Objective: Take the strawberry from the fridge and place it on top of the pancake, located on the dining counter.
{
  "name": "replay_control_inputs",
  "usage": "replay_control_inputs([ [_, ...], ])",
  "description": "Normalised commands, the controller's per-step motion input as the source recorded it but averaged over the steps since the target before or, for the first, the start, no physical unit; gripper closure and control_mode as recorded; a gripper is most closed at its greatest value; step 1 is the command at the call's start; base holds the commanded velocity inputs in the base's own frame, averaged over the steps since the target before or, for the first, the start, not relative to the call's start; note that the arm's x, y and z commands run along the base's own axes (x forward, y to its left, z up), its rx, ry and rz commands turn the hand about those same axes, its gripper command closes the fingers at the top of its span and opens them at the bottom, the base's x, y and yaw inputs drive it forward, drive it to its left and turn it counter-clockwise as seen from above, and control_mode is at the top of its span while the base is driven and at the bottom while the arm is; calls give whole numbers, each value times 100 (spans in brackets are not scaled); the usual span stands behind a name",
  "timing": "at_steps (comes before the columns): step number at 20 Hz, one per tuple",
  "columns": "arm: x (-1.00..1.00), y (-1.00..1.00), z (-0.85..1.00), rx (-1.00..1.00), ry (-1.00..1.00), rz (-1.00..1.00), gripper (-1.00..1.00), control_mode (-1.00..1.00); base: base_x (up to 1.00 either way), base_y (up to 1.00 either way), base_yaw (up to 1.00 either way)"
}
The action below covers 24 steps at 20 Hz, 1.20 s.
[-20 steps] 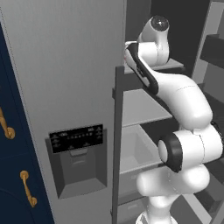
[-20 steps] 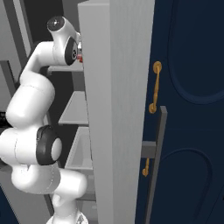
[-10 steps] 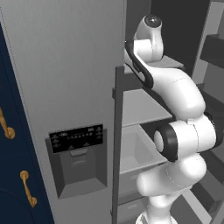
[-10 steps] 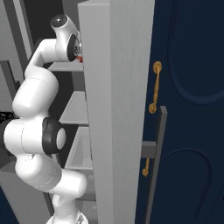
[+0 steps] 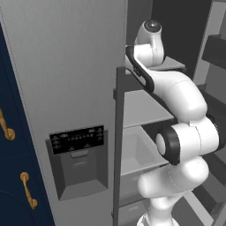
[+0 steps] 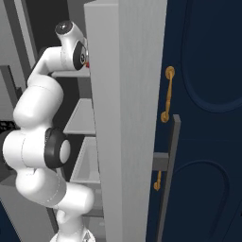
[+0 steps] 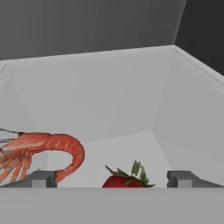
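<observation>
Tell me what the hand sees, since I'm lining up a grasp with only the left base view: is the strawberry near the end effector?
Observer: Yes. In the hand view the strawberry lies low between the two finger tips of the end effector.
Operator: Are the tips closed on it?
Observer: No, they stand wide apart, clear of the fruit on both sides.
Operator: Anything beside it to avoid?
Observer: An orange shrimp lies on the same pale compartment floor, to the strawberry's left in that view and apart from it.
</observation>
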Motion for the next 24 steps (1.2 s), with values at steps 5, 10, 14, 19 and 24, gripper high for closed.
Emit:
replay_control_inputs([
  [5,3,-2,-11,0,0,-4,-100,-100,0,0,0],
  [10,1,-9,-13,2,1,-4,-100,-100,0,0,0],
  [14,15,-14,-10,4,1,0,-100,-100,0,0,0],
  [19,27,-3,-11,2,4,0,-100,-100,0,0,0],
  [24,4,0,-31,6,16,-1,100,-100,0,0,0],
])
